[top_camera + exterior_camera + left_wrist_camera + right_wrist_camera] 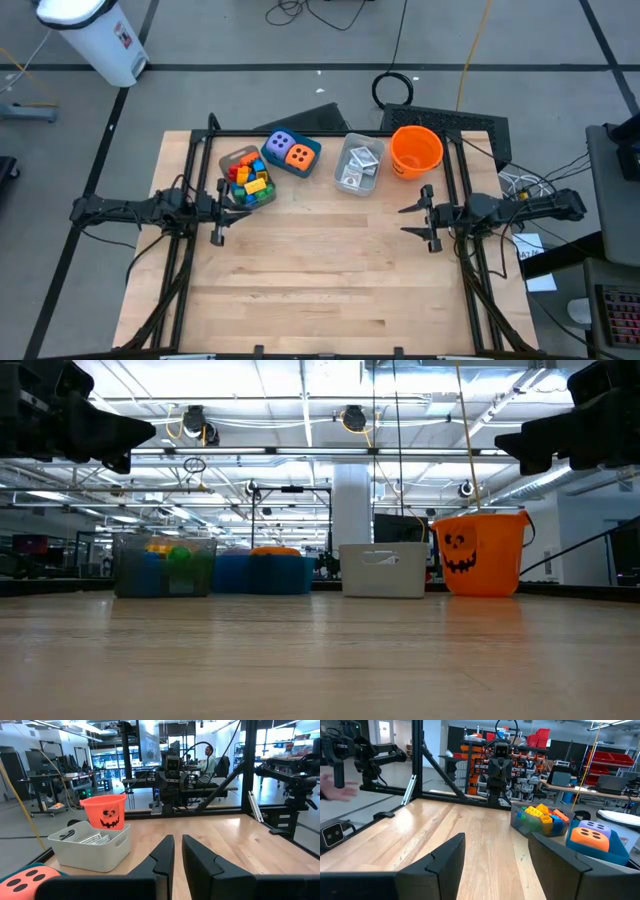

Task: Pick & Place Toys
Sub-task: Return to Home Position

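Observation:
The toys sit in containers along the table's far edge. A clear box (247, 180) holds coloured bricks (542, 817). A teal box (290, 152) holds a purple die (593, 825) and an orange die (586, 836). A white bin (358, 165) holds small flat cards (95, 839). My left gripper (240, 209) hovers level at the table's left side, near the clear box, with its fingers (165, 857) shut on nothing. My right gripper (404, 221) hovers level at the right side, below the orange bucket (416, 150), open with nothing between its fingers (447, 857).
The orange pumpkin-face bucket (480, 555) stands at the far right beside the white bin (383, 570). Black frame posts (212, 125) rise at the table's sides. The bare wooden top (320, 280) stretches from the grippers to the near edge. A person's blurred hand (335, 790) shows beyond the table.

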